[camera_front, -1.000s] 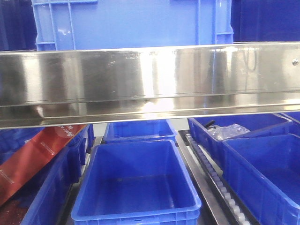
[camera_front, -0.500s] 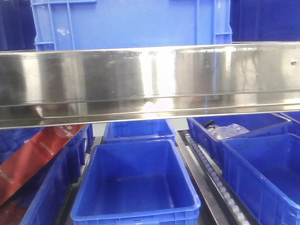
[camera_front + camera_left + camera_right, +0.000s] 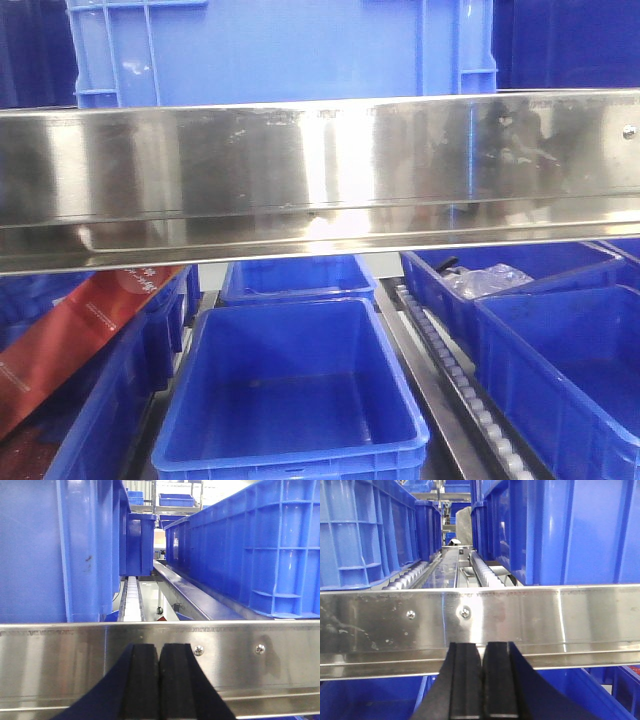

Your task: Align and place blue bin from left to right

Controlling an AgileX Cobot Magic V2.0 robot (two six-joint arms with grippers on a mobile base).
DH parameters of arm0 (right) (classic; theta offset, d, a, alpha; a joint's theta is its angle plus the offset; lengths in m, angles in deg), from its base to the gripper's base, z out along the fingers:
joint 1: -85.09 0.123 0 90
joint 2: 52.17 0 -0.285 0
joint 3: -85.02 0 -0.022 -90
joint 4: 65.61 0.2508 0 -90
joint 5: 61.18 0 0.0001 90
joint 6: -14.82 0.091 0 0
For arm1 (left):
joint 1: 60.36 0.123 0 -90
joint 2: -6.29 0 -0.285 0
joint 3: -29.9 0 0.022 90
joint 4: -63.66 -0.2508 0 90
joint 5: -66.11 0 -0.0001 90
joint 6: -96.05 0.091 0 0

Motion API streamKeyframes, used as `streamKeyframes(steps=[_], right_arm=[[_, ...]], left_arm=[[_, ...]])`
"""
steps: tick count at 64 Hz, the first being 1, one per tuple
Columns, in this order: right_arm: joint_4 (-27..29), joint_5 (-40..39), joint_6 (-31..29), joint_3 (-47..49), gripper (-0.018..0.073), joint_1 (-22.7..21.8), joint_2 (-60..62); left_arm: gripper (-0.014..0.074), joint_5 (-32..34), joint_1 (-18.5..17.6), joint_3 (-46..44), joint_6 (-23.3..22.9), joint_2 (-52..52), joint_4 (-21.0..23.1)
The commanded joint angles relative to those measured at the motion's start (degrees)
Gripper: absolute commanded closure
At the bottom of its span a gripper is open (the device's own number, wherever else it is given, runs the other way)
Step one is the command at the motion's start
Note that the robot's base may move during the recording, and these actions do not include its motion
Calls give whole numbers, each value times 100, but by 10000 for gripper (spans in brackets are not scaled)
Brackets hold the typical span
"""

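A large blue bin (image 3: 270,50) stands on the upper shelf behind the steel rail (image 3: 320,170); neither gripper shows in the front view. In the left wrist view my left gripper (image 3: 159,647) is shut and empty, just before the rail (image 3: 60,655), facing the gap between one blue bin (image 3: 50,550) on the left and another (image 3: 250,555) on the right. My right gripper (image 3: 482,645) is shut on nothing, in front of the rail (image 3: 570,620), with a blue bin (image 3: 365,535) to its left and another (image 3: 570,530) to its right.
Below the rail, an empty blue bin (image 3: 290,390) sits at centre with more bins behind and to the sides. One right-hand bin holds a plastic bag (image 3: 485,280); a red package (image 3: 70,340) leans at the left. Roller tracks (image 3: 450,370) run between bins.
Both the bins and the rail stay put. Only dark reflections on the right part of the rail have shifted a little.
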Motion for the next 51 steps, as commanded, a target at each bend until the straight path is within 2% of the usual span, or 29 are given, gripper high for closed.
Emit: streamKeyframes(steps=[1, 51], right_arm=[[-3, -51, -41, -20, 713, -42, 24], [-13, 92, -41, -20, 713, -42, 24]], left_arm=[[708, 97, 17, -10, 0, -34, 39], [708, 97, 17, -10, 0, -34, 39]])
